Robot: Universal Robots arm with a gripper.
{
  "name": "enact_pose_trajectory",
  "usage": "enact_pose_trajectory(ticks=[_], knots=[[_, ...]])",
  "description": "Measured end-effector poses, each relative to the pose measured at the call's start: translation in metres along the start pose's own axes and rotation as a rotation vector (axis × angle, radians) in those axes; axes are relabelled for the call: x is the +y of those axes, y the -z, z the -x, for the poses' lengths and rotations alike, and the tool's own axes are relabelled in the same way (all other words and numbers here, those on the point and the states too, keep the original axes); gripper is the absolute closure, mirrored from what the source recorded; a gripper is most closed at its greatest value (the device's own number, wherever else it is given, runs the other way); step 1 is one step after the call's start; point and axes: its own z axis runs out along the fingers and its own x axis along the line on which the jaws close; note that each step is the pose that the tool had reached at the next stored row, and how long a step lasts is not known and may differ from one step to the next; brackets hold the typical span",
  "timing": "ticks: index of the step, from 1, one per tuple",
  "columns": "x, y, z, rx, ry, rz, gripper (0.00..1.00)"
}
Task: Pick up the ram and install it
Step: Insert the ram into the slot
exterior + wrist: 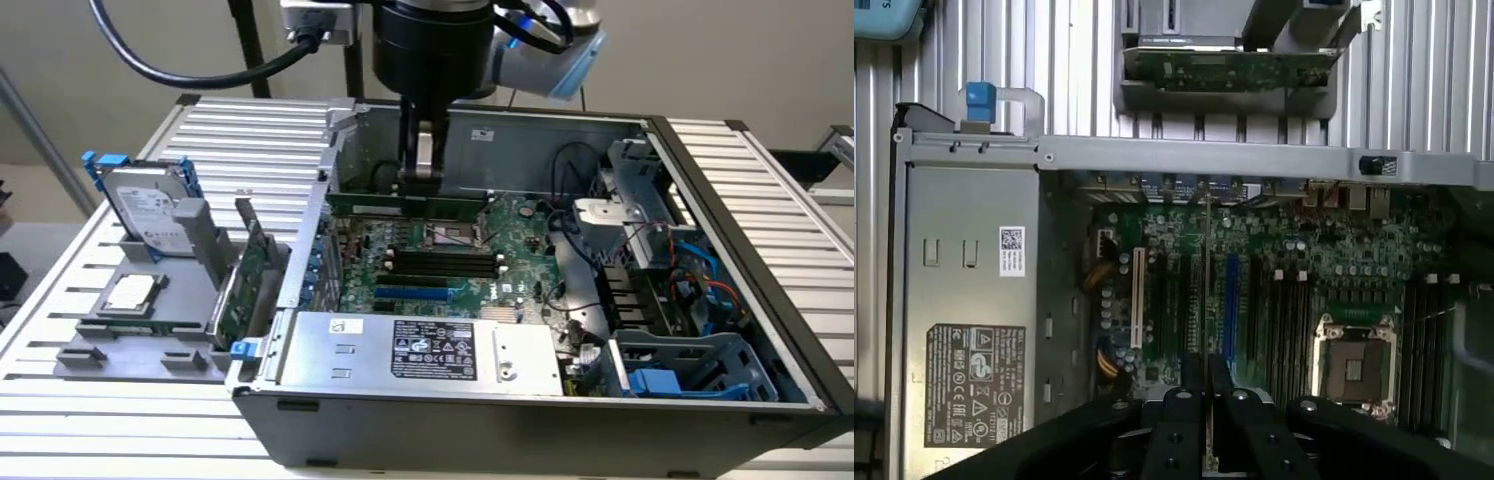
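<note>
My gripper (424, 180) hangs inside the open computer case (747, 300), over the far part of the green motherboard (514, 280). It is shut on the ram (367, 205), a long thin green stick that pokes out level on both sides of the fingers. In the wrist view the ram (1207, 280) shows edge-on as a thin line running out from between the black fingers (1179, 410) of the gripper (1206, 370). The black memory slots (441, 262) lie below and nearer the camera, beside the CPU socket (454, 235). The ram is held above the board, clear of the slots.
A grey holder (147, 320) at the exterior view's left carries a silver hard drive (147, 205) and a large green expansion card. The power supply (420, 350) fills the case's near side. Cables and a drive cage (681, 370) crowd its right.
</note>
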Motion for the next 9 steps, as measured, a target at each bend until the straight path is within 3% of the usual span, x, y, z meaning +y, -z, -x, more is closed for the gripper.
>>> enact_pose_trajectory(ticks=[9], knots=[[-0.0177, -0.0109, 0.027, -0.001, 0.0, 0.0007, 1.0]])
